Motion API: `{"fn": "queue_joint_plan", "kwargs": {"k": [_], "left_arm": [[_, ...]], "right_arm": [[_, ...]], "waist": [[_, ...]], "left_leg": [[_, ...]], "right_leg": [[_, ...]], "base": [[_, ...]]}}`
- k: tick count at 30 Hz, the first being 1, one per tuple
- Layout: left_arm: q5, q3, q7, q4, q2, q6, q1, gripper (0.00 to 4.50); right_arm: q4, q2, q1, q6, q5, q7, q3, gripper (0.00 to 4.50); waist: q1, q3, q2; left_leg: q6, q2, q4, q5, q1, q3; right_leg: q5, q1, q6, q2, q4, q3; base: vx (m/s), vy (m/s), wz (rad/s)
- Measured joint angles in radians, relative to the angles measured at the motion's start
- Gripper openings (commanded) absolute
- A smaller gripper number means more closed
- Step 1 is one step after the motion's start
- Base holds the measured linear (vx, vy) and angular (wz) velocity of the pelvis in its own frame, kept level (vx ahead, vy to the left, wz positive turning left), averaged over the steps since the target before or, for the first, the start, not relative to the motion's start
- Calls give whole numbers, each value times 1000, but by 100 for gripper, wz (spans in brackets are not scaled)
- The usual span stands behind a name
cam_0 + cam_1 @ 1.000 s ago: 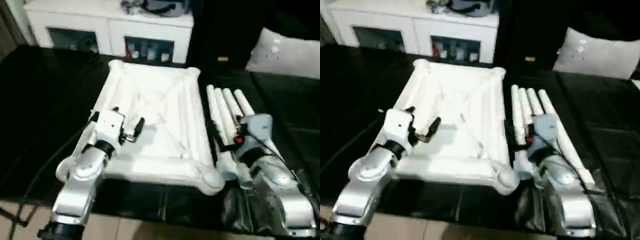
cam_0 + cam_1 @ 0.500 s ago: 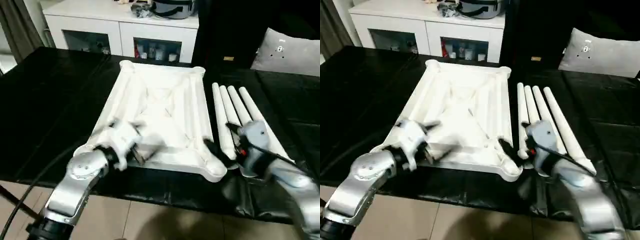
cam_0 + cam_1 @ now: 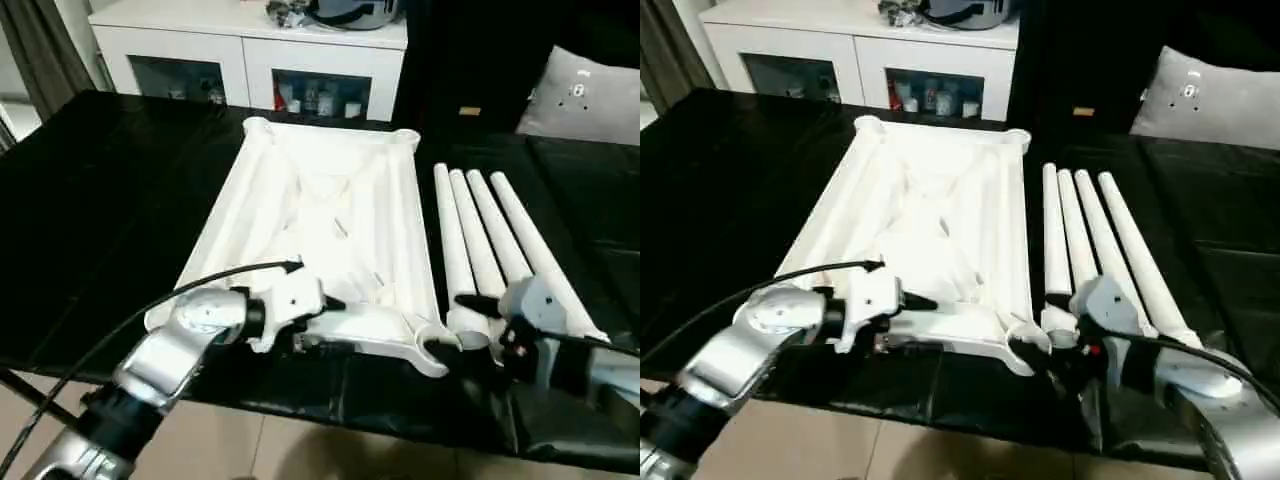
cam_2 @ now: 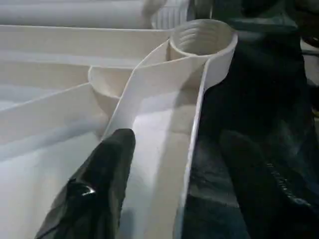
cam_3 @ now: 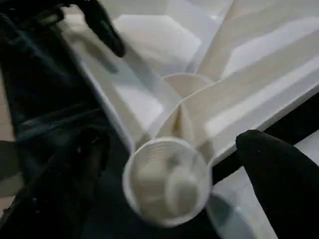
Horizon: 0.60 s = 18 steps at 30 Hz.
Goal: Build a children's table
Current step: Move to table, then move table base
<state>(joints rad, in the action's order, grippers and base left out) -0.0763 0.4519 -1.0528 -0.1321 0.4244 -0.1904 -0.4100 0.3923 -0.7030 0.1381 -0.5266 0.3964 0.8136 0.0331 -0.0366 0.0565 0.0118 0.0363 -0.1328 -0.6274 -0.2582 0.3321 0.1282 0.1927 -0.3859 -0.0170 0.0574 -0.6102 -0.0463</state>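
Black sheeting covers the work table (image 3: pixel 110 190) that fills most of our forward view, with a white cabinet (image 3: pixel 250 60) standing behind it.

We find the left gripper (image 4: pixel 174 164) at the near edge of the tabletop (image 3: pixel 330 210), its fingers (image 4: pixel 107 169) parted to a moderate width and straddling the near rim: one finger lies over the ribbed inner face, the other over the black sheeting outside. No finger is seen pressing the rim, so we record nothing held. In our head view the same gripper (image 3: pixel 310 325) sits low along that near edge, left of the corner.

We note the right gripper (image 5: pixel 164 189) spread wide, its fingers (image 5: pixel 279 174) standing either side of the near right corner socket (image 5: pixel 167 179), apart from it. We record no contact.

Our inspection shows the tabletop lying underside up in the middle of the work table, ribs and round corner sockets facing up. Four white legs (image 3: pixel 490 240) lie side by side just to its right, parallel to its long edge, their near ends beside the right gripper (image 3: pixel 465 330). A grey cushion (image 3: pixel 585 95) rests at the far right.
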Motion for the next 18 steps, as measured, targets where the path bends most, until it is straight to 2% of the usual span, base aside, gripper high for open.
{"fn": "queue_joint_plan", "kwargs": {"k": [5,10,12,18], "left_arm": [[10,30,-47,-52,-9,10,-38,235],[25,47,-59,-96,-22,13,-62,189],[44,54,-50,-134,-31,23,-75,185],[76,64,-32,-183,-46,41,-91,134]], "right_arm": [[27,18,14,-9,24,-2,17,450],[44,18,21,-4,1,-34,25,450],[61,17,27,-12,1,-44,25,450],[99,14,34,-36,12,-42,15,450]], "waist": [[3,-1,11],[2,-2,16],[2,-3,19],[2,-4,25]], "left_leg": [[1,-1,0,0,0,1],[7,-1,0,-2,0,1],[7,-1,0,-2,0,1],[7,-1,0,-2,0,1]], "right_leg": [[0,0,0,0,0,0],[0,1,0,0,0,0],[0,1,0,0,0,0],[1,1,1,0,0,0]], "base": [[0,0,0],[0,0,0],[0,0,0],[0,0,0]]}}
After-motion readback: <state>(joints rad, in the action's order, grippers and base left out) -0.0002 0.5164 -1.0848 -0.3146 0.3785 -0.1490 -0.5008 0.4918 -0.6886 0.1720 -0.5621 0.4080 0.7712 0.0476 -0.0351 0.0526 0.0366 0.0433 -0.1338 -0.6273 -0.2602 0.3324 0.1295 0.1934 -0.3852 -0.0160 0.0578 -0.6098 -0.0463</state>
